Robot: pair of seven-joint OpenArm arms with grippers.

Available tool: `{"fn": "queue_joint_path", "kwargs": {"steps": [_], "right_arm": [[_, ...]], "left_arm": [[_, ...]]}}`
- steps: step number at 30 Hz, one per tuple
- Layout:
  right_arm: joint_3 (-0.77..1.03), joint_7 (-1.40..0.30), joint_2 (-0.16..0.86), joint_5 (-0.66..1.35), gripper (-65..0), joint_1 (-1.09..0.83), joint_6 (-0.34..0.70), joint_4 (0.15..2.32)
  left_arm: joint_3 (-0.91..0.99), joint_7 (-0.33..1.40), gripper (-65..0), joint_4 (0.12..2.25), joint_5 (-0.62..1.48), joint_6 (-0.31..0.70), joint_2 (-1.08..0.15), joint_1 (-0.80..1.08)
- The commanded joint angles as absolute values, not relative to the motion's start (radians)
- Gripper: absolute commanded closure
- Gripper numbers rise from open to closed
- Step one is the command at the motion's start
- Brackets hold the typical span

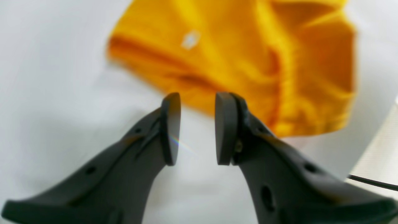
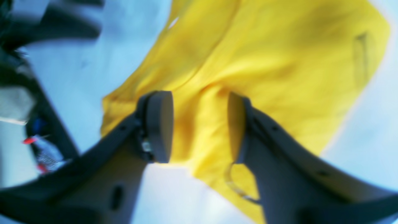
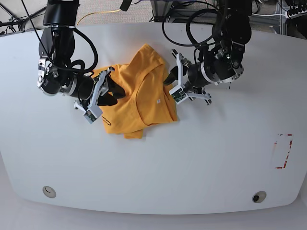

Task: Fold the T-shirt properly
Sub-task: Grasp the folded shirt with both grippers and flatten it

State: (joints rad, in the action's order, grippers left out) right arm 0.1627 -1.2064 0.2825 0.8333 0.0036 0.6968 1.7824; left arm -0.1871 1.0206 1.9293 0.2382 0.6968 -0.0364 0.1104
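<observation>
Orange cotton T-shirt (image 3: 136, 98) lies bunched upper-middle on the white surface (image 3: 201, 158), soft, light, floppy. My right hand (image 2: 200, 127) hovers over a fold, spread; left hand (image 1: 197, 127) mostly shut, empty, beside the collar.

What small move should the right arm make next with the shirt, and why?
Probably lower the right gripper and close it on the fold of T-shirt lying below its jaws. The wrist view shows the jaws apart with yellow cloth bunched below them, and the shirt lies crumpled, not yet folded, on the white table.
</observation>
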Motion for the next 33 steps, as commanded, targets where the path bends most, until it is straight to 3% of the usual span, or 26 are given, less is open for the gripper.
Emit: {"fn": "queue_joint_path", "kwargs": {"steps": [1,10,16,27,33], "right_arm": [[0.165,-1.165,0.265,0.769,-14.9,0.091,0.698,1.744],[0.153,-1.09,0.223,0.602,-15.2,0.263,0.698,1.538],[0.053,-0.951,0.228,0.486,-15.2,0.315,0.698,1.419],[0.025,-0.722,0.259,0.294,-14.6,0.305,0.698,1.179],[0.042,-0.7,0.3,0.269,-14.6,0.197,0.698,1.23]], "left_arm": [[-0.229,1.001,-17.5,1.948,0.251,0.698,-0.008,0.07],[-0.302,1.001,-17.6,1.919,0.182,0.698,0.111,0.042],[-0.366,1.0,-17.6,1.773,0.053,0.698,0.142,0.013],[-0.274,0.966,-17.6,1.695,0.041,0.698,0.033,-0.001],[-0.271,0.941,-17.6,1.604,0.039,0.698,-0.038,-0.041]]}}
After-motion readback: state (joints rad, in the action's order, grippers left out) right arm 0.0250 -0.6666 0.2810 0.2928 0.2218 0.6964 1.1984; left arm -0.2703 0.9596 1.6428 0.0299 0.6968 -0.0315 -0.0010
